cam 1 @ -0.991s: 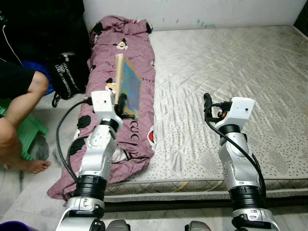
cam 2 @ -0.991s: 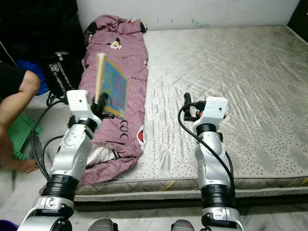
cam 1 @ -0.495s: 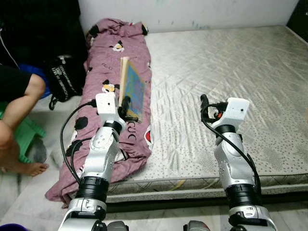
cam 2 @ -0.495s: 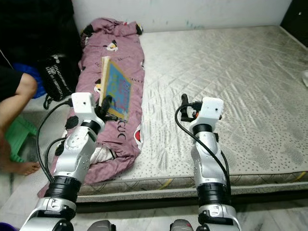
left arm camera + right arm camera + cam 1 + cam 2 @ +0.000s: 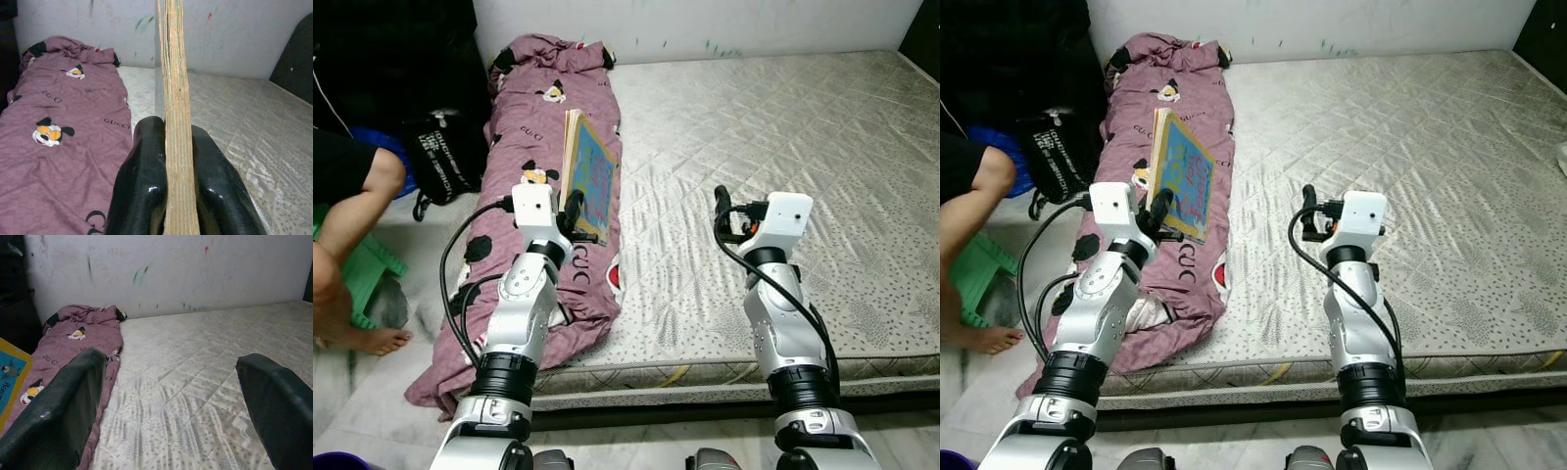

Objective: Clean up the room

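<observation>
Thin blue-covered picture book (image 5: 590,182) with yellowed page edges, held upright over mauve cartoon-print blanket (image 5: 524,127) at ten o'clock, clamped by left gripper (image 5: 576,214); right gripper (image 5: 166,401) spread wide over grey quilted mattress (image 5: 783,137).

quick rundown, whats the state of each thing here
book: closed, held upright on edge above the blanket
left gripper: shut on the book's lower edge
right gripper: open, holding nothing, above the mattress
blanket: crumpled, lying along the mattress's left side, its end hanging over the near edge
mattress: bare, no sheet
black bag: standing on the floor beside the mattress
</observation>
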Robot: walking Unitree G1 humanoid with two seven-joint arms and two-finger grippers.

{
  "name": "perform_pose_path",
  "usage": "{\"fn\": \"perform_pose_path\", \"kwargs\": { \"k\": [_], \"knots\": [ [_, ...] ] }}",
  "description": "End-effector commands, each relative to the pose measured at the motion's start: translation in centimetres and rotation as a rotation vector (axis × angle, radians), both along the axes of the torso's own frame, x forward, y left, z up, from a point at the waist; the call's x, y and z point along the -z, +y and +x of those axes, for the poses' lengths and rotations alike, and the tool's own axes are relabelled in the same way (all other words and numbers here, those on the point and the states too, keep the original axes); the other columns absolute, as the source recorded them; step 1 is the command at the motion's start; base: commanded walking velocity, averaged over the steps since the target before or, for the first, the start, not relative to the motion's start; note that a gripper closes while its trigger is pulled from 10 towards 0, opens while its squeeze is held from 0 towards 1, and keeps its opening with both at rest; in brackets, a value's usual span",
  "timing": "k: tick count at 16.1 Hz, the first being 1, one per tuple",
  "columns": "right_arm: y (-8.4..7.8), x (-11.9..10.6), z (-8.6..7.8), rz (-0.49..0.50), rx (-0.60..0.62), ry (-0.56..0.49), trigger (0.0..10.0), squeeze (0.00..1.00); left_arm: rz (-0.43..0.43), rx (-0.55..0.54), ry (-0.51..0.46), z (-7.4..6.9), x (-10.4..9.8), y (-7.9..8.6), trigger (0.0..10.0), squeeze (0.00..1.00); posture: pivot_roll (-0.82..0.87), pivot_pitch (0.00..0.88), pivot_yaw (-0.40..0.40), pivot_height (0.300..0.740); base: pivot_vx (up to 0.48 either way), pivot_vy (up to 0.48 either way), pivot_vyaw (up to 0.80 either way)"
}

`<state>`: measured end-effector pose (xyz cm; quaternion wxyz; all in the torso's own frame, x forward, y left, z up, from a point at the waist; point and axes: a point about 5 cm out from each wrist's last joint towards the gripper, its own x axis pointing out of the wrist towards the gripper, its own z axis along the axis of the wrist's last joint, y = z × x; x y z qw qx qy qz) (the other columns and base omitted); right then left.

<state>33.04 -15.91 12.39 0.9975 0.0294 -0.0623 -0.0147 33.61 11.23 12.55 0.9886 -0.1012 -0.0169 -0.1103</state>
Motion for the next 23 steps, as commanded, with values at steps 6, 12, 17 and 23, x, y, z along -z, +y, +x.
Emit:
{"fn": "perform_pose_path", "kwargs": {
  "k": [6,12,17,23],
  "knots": [
    [0.2,-0.1,0.2,-0.020,-0.014,-0.011,10.0,0.00,-0.009,0.000,-0.049,0.3,-0.9,0.0,10.0,0.00,-0.10,0.000,0.059,0.740,0.000,-0.306,0.00],
    [-0.5,-0.4,-1.0,-0.065,-0.054,-0.044,10.0,0.00,0.009,-0.027,-0.030,-0.2,-0.2,1.2,10.0,0.00,-0.10,0.000,0.057,0.740,0.000,-0.315,0.00],
    [-1.6,0.2,-1.7,-0.074,-0.057,-0.019,10.0,0.00,0.018,-0.046,-0.016,-0.6,0.4,2.0,10.0,0.00,-0.11,0.000,0.056,0.740,0.000,-0.255,0.00],
    [-1.3,0.4,-1.9,-0.083,-0.082,-0.006,10.0,0.00,-0.010,-0.012,-0.046,-0.5,0.0,1.5,10.0,0.00,-0.11,0.000,0.058,0.740,0.000,0.000,0.00]
  ]
}}
